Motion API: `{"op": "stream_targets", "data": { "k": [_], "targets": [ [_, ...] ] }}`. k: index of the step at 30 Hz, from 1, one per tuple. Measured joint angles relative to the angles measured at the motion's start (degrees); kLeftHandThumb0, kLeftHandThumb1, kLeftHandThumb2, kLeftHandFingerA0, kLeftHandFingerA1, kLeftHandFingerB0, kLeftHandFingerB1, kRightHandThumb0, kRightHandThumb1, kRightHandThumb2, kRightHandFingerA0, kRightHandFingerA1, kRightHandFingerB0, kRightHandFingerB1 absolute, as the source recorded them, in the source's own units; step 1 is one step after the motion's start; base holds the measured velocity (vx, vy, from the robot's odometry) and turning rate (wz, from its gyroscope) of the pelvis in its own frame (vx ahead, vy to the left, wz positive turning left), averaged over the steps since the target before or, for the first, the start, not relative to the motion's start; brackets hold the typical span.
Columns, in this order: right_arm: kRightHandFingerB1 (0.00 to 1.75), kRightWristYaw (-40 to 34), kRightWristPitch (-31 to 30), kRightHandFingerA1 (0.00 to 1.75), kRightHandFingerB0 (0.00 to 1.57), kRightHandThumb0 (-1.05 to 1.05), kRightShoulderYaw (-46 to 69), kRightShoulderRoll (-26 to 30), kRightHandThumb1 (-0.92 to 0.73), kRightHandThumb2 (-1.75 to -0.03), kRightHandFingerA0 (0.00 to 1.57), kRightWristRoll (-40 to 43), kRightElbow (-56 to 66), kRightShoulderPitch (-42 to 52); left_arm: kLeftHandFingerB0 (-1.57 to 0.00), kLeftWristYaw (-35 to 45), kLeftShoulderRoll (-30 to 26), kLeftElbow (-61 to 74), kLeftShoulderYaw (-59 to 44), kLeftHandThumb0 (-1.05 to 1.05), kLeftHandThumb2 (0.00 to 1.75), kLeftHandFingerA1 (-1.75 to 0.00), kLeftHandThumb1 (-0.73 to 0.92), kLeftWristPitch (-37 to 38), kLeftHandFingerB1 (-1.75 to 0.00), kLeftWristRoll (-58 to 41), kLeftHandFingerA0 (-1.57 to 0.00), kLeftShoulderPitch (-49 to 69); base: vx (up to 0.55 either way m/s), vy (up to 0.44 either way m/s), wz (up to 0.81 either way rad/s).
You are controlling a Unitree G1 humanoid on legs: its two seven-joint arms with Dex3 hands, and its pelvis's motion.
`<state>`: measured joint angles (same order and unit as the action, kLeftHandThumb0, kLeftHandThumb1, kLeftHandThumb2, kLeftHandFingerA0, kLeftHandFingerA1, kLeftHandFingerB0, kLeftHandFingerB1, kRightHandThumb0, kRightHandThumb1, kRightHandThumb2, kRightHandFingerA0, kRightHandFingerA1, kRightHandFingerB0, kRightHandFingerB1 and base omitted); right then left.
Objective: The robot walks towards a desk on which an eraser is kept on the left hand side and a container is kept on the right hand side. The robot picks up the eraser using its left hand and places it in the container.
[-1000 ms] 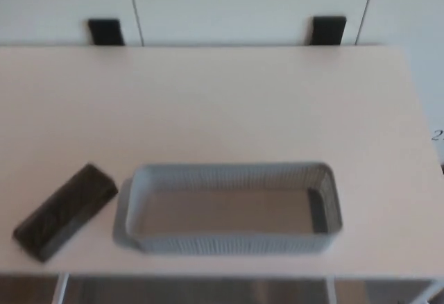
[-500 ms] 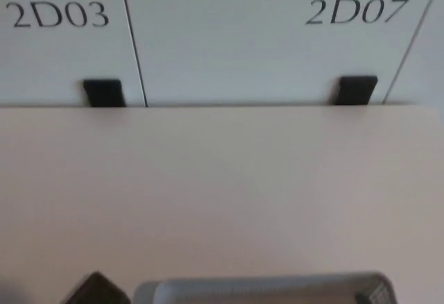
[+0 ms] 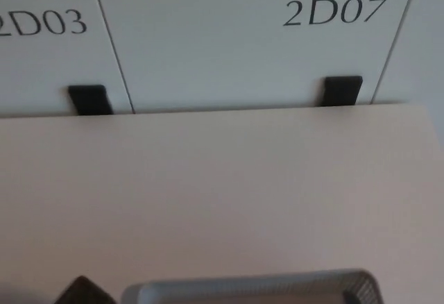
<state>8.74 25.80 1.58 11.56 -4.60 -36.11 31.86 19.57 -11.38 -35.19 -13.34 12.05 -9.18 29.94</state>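
Only the far rim of the grey container (image 3: 250, 289) shows, along the bottom edge of the head view, right of centre. A dark corner of the black eraser (image 3: 82, 291) pokes up at the bottom left, just left of the container. Both rest on the pale desk (image 3: 222, 186). The rest of each lies below the picture. Neither of my hands shows in this view.
Behind the desk stand white cabinet doors marked 2D03 (image 3: 41, 23) and 2D07 (image 3: 334, 11), each with a black handle (image 3: 89, 98) (image 3: 341, 90) just above the desk's far edge. The desk's right edge (image 3: 431, 127) shows at the right.
The camera has tilted up and drifted slightly right: the container and eraser have slid to the bottom edge and the cabinet labels have come into view. Nothing on the desk has moved.
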Motion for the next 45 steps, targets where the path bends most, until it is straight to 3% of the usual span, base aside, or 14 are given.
{"op": "stream_targets", "data": {
  "k": [1,7,8,10,16,17,38,39,40,41,45],
  "targets": [
    [0.61,0.0,0.0,0.76,0.48,-0.42,0.0,0.0,-0.37,-0.83,0.77,0.1,0.2,0.3,-0.52,0.0,0.3,0.0,0.2,-0.26,0.57,-0.50,0.60,-0.2,-0.45,0.0,-0.62,-0.1,-0.05,0.153,0.24],
    [0.61,0.1,0.2,0.75,0.48,-0.43,-0.1,-0.1,-0.37,-0.84,0.78,0.2,-1.6,-0.1,-0.52,0.1,-0.6,-0.3,-0.2,-0.25,0.58,-0.50,0.59,0.0,-0.46,0.0,-0.62,0.1,-0.12,0.096,0.01],
    [0.50,0.1,0.2,0.62,0.57,-0.46,-0.1,-0.1,-0.51,-0.54,0.79,0.2,-1.8,-0.2,-0.53,0.0,-0.6,-0.3,-0.2,-0.25,0.58,-0.49,0.59,0.0,-0.46,0.0,-0.62,0.1,-0.15,-0.030,-0.02],
    [0.50,0.1,0.2,0.62,0.57,-0.46,-0.1,-0.1,-0.51,-0.54,0.80,0.2,-1.8,-0.3,-0.53,0.0,-0.6,-0.1,-0.2,-0.26,0.58,-0.50,0.60,0.0,-0.46,0.0,-0.62,0.1,-0.16,-0.061,-0.02],
    [0.50,0.2,0.1,0.61,0.57,-0.46,0.0,-0.3,-0.51,-0.54,0.78,0.2,-2.7,-0.6,-0.54,0.0,-0.5,0.4,0.1,-0.27,0.57,-0.50,0.59,0.0,-0.46,0.1,-0.65,0.1,-0.24,-0.195,-0.05],
    [0.61,0.1,0.2,0.75,0.49,-0.42,0.2,0.1,-0.37,-0.83,0.76,0.3,-2.7,-0.6,-0.53,0.1,-0.3,0.1,0.3,-0.28,0.57,-0.50,0.60,0.0,-0.46,0.1,-0.63,0.1,-0.21,-0.277,-0.06],
    [0.61,0.3,-0.8,0.72,0.55,-0.47,-1.0,0.1,-0.38,-0.82,0.77,0.2,0.5,-0.2,-0.54,0.5,-1.6,1.0,0.3,-0.28,0.57,-0.48,0.59,-0.6,-0.45,0.0,-0.61,-0.5,-0.09,0.029,0.03],
    [0.50,0.3,-0.9,0.58,0.66,-0.47,-1.1,0.1,-0.50,-0.54,0.81,0.2,0.7,-0.2,-0.54,0.5,-1.7,1.0,0.3,-0.27,0.57,-0.49,0.59,-0.6,-0.46,0.0,-0.61,-0.6,-0.11,-0.045,0.03],
    [0.50,0.3,-1.0,0.58,0.66,-0.47,-1.1,0.1,-0.50,-0.54,0.80,0.2,0.7,-0.1,-0.53,0.5,-1.7,1.0,0.3,-0.27,0.57,-0.49,0.59,-0.6,-0.45,0.0,-0.61,-0.7,-0.08,-0.079,0.02],
    [0.61,0.3,-1.1,0.72,0.56,-0.47,-1.1,0.1,-0.39,-0.82,0.78,0.1,0.9,-0.1,-0.54,0.5,-1.7,0.9,0.3,-0.28,0.57,-0.49,0.59,-0.6,-0.46,0.0,-0.61,-0.8,-0.14,-0.101,0.02],
    [0.60,0.3,-2.0,0.71,0.55,-0.49,-1.4,0.3,-0.41,-0.83,0.76,0.0,1.5,-0.2,-0.55,0.5,-1.6,0.4,0.3,-0.27,0.57,-0.49,0.58,-0.7,-0.46,0.0,-0.63,-1.3,-0.10,-0.215,-0.20]
  ]
}}
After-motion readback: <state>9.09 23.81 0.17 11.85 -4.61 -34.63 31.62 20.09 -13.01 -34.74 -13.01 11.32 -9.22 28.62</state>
